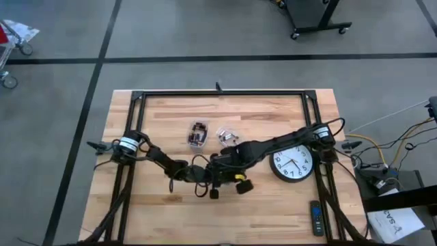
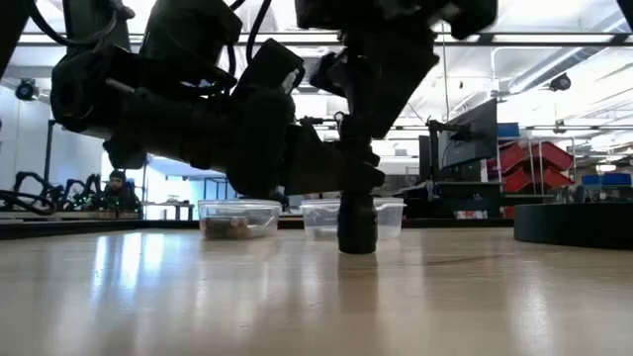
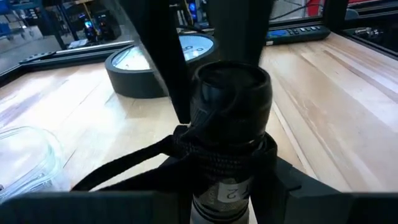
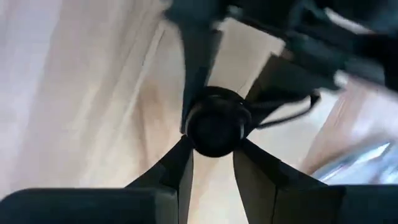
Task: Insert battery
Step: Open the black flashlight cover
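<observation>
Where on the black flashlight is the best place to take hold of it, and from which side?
Grip the flashlight around its round body, below the wider cap, coming from the side; it stands upright on the table, so the cap end remains accessible from above.

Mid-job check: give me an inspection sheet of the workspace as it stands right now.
Surface: wooden table, black frame along its edges.
Job's things: black flashlight standing upright mid-table; battery not visible.
Clutter: two clear containers, wall clock, remote.
Grippers: left gripper shut on the flashlight body; right gripper closed on its top cap.
Cables: wires off the table's right edge.
Surroundings: a person seated far behind.
</observation>
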You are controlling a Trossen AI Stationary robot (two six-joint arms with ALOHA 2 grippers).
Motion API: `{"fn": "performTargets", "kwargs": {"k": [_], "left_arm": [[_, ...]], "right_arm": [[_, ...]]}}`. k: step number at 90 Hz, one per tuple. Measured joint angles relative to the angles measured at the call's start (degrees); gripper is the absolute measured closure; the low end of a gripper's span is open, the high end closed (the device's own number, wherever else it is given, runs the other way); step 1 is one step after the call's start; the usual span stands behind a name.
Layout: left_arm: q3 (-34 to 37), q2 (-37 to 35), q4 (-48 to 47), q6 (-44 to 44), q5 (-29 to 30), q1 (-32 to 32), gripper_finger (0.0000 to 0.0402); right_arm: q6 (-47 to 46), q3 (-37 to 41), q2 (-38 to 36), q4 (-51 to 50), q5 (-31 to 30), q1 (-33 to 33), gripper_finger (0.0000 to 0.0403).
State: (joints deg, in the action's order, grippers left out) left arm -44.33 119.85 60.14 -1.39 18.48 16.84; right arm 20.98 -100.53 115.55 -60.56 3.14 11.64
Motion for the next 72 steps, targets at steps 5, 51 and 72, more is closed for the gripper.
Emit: {"fn": "performTargets", "kwargs": {"k": [5, 51, 72], "left_arm": [[0.0, 0.0, -0.02, -0.02, 0.11, 0.0, 0.0307], [-0.18, 0.01, 0.19, 0.83, 0.39, -0.07, 0.0307], [-0.18, 0.0, 0.13, 0.88, 0.41, -0.07, 0.0307]], "right_arm": [[1.12, 0.0, 0.0, 0.05, -0.21, 0.04, 0.0326], [-47.27, -0.01, 0.02, -2.73, -4.24, 3.67, 0.0297], [-50.41, 1.04, 0.07, -1.8, -18.96, 9.57, 0.0291]]}}
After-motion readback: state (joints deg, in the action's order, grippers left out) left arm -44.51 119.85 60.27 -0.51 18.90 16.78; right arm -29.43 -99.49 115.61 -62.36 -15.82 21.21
